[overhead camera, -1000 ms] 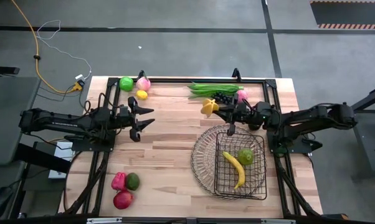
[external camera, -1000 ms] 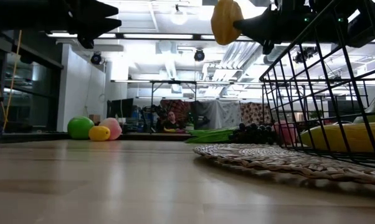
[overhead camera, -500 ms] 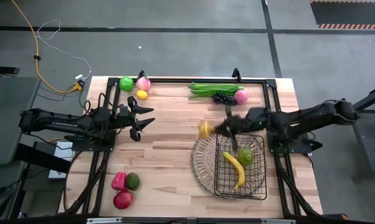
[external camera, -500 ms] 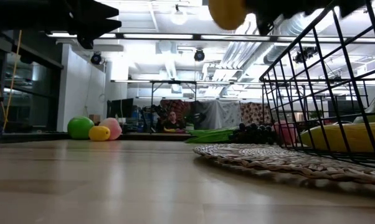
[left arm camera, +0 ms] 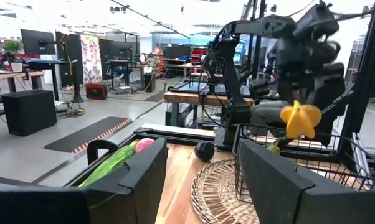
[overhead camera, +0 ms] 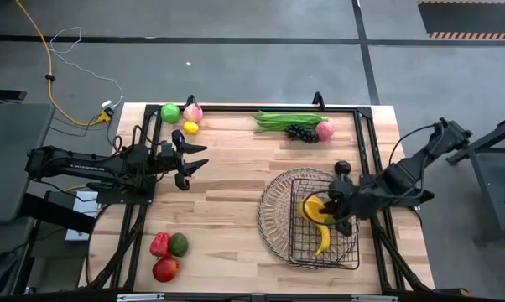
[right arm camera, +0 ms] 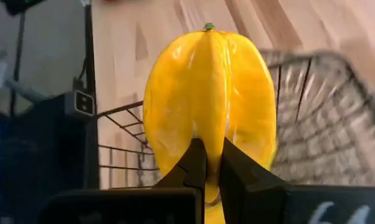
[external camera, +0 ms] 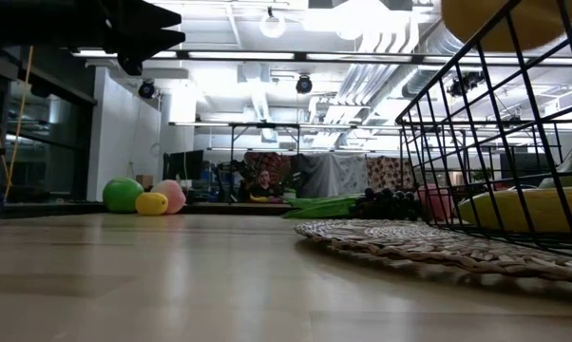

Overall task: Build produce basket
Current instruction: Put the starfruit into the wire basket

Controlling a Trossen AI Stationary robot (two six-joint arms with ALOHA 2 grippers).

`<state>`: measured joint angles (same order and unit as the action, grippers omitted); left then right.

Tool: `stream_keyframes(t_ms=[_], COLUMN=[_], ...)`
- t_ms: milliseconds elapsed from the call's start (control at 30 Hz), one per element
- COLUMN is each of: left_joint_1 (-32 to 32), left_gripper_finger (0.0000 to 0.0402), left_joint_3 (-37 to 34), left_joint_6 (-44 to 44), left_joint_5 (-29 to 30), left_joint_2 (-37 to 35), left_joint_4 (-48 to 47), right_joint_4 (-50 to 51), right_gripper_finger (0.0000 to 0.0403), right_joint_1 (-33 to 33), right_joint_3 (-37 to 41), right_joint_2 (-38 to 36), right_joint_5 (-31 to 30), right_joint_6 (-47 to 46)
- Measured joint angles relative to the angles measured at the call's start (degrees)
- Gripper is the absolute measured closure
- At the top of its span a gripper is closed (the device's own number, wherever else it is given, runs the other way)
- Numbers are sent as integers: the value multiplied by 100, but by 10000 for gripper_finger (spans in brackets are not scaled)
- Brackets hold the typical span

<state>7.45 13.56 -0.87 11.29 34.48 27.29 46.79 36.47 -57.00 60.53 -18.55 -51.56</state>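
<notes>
The dark wire basket [overhead camera: 273, 220] stands near the table's right front with a yellow banana [overhead camera: 322, 237] lying in its mesh centre. My right gripper [overhead camera: 326, 210] hovers over that centre, shut on a yellow ridged fruit [overhead camera: 312, 208], which also shows in the right wrist view [right arm camera: 209, 106], the left wrist view [left arm camera: 299, 118] and the low view [external camera: 509, 19]. My left gripper [overhead camera: 194, 164] waits open at the table's left, level and holding nothing. My right gripper pinches one raised ridge of the yellow fruit, at the end nearest the wrist [right arm camera: 211, 149], between its two fingertips [right arm camera: 194, 163]. The fingers slant down from the table's right side. The fruit is lifted clear above the basket's mesh centre.
A green apple [overhead camera: 169, 111], a peach [overhead camera: 193, 111] and a lemon [overhead camera: 190, 127] lie at the far left. Green beans [overhead camera: 286, 120], grapes [overhead camera: 299, 132] and a peach [overhead camera: 324, 130] lie at the far middle. A red pepper [overhead camera: 158, 244], an avocado [overhead camera: 179, 244] and a red apple [overhead camera: 165, 268] lie at the near left.
My right gripper has carried the yellow fruit from beside the grapes toward the table's near edge, sinking slightly and ending over the basket's mesh centre. It has tipped from about level to slanting down and rolled. It has stayed shut on the fruit.
</notes>
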Motion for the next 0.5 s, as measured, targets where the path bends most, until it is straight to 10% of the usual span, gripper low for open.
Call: stream_keyframes(t_ms=[500], left_joint_1=[1], left_gripper_finger=[210], left_joint_3=[0], left_joint_6=[-1], left_joint_5=[-2], left_joint_2=[1], left_joint_4=[-2], right_joint_4=[-1013], right_gripper_finger=[390], right_joint_1=[70], right_joint_3=[1025], right_joint_2=[870], right_joint_5=[1018], right_joint_6=[-2519])
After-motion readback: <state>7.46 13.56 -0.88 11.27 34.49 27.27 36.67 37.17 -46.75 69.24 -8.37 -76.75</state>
